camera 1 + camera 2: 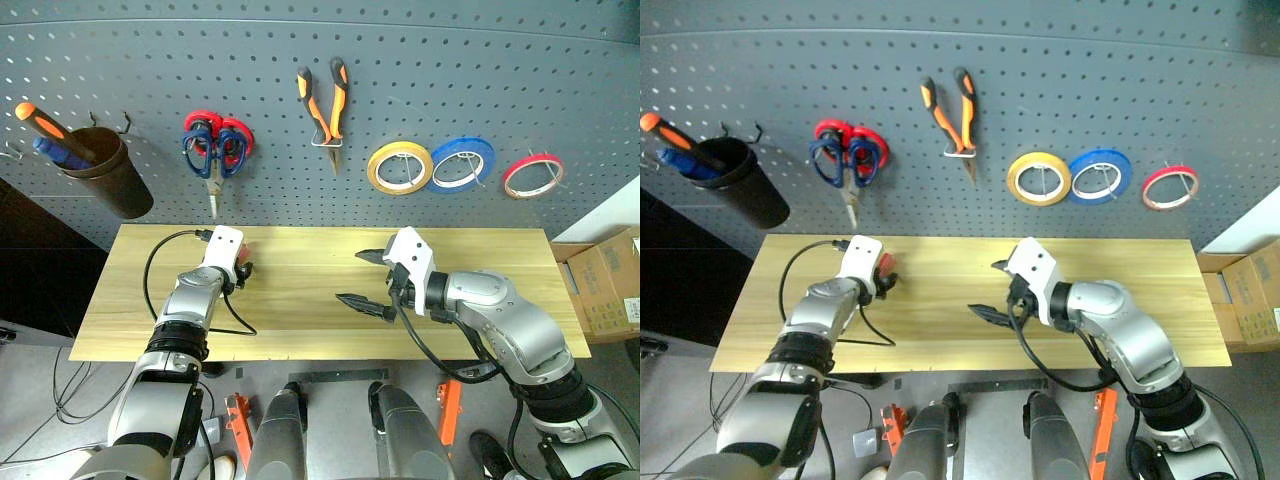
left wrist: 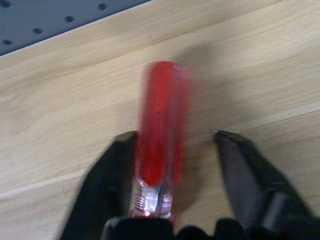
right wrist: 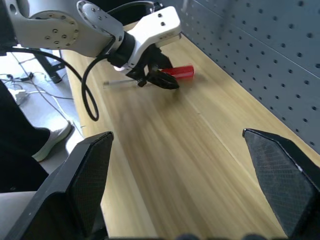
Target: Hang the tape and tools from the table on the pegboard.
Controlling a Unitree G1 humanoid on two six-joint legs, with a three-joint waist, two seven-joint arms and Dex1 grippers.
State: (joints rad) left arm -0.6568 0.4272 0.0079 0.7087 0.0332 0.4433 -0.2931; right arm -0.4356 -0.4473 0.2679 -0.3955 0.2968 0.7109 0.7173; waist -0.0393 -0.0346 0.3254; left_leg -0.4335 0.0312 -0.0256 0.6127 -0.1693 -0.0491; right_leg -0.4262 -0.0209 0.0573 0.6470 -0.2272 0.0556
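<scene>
Tabletop [image 2: 260,60], red-handled screwdriver [image 2: 161,125] between left claw's [image 2: 177,150] parted fingers, touching one.

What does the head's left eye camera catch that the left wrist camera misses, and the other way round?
Left eye: the pegboard with scissors, pliers and three tape rolls hung on it, and the open right fingers over the table. Left wrist: close up, one of the left fingers touches the red screwdriver handle; the other stands clear. Both: that screwdriver lying on the table.
</scene>
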